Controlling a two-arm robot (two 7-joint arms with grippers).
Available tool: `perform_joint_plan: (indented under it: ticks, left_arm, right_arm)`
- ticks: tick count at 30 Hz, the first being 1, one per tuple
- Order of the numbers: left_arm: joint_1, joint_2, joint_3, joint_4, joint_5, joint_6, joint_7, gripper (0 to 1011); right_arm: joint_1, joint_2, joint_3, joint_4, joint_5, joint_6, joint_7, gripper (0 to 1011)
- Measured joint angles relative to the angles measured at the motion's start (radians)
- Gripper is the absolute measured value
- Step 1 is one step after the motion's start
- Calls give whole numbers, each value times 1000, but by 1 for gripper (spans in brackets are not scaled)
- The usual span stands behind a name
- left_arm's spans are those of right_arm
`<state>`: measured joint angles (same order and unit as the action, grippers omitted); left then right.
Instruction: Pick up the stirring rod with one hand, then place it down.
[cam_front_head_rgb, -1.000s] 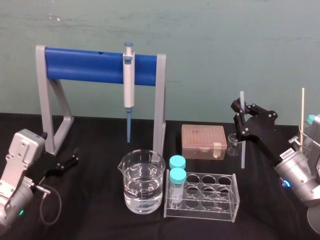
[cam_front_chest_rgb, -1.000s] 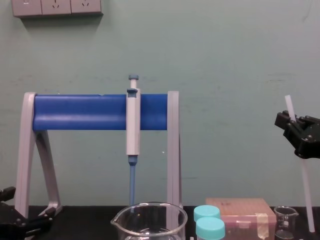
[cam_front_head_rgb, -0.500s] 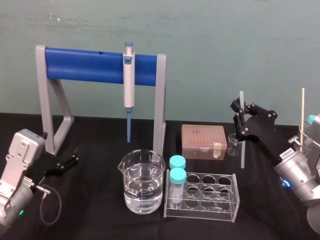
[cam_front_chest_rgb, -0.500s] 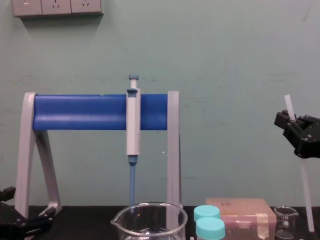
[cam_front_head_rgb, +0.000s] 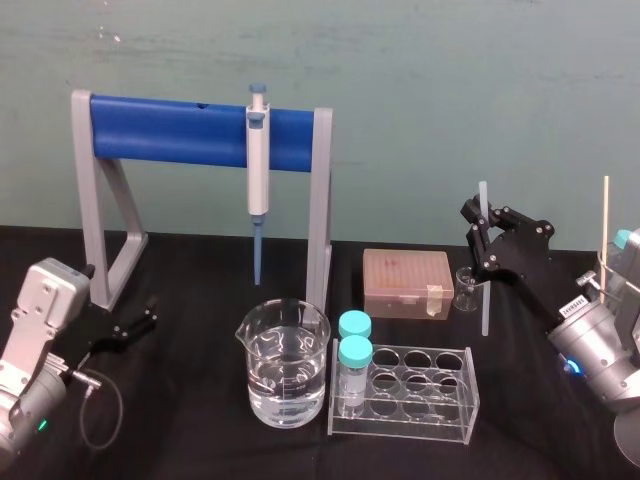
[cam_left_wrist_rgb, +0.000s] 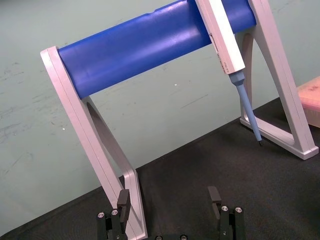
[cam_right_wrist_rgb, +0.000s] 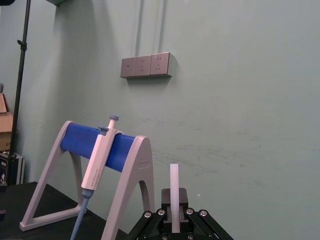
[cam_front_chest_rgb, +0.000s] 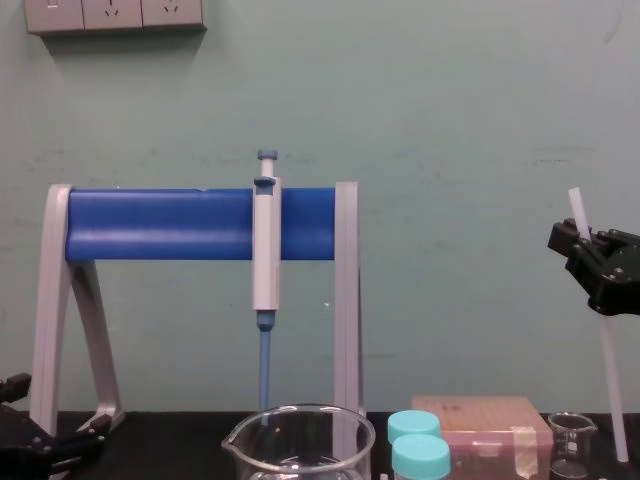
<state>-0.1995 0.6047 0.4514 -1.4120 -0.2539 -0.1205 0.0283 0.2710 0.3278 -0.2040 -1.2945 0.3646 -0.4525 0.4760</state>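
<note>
The stirring rod (cam_front_head_rgb: 485, 310) is a thin translucent white stick, held upright near its upper end by my right gripper (cam_front_head_rgb: 478, 232), which is shut on it. Its lower end hangs just right of a small glass beaker (cam_front_head_rgb: 466, 288); whether it touches the table I cannot tell. From the chest, the rod (cam_front_chest_rgb: 610, 380) runs down from the black right gripper (cam_front_chest_rgb: 580, 243) at the right edge. The right wrist view shows the rod (cam_right_wrist_rgb: 174, 187) rising between the closed fingers. My left gripper (cam_front_head_rgb: 150, 315) rests open low at the left, by the stand's foot (cam_left_wrist_rgb: 135, 220).
A grey and blue pipette stand (cam_front_head_rgb: 200, 130) holds a blue-tipped pipette (cam_front_head_rgb: 258, 150) at the back. In front stand a water-filled beaker (cam_front_head_rgb: 284, 365), a clear tube rack (cam_front_head_rgb: 425, 395) with two teal-capped tubes (cam_front_head_rgb: 354, 350), and a pink tip box (cam_front_head_rgb: 407, 283). A thin wooden stick (cam_front_head_rgb: 604, 225) stands at the far right.
The right gripper and the rod have stayed in the same place in the chest view. The left arm has not moved.
</note>
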Motion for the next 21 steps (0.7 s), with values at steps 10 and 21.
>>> perform_joint_plan:
  ticks: [10,21]
  left_arm:
    - [0,0,0,0,0,0,0,1001]
    - [0,0,0,0,0,0,0,1000]
  right_arm:
    - [0,0,0,0,1,0,1,70]
    - [0,0,0,0,1,0,1,70]
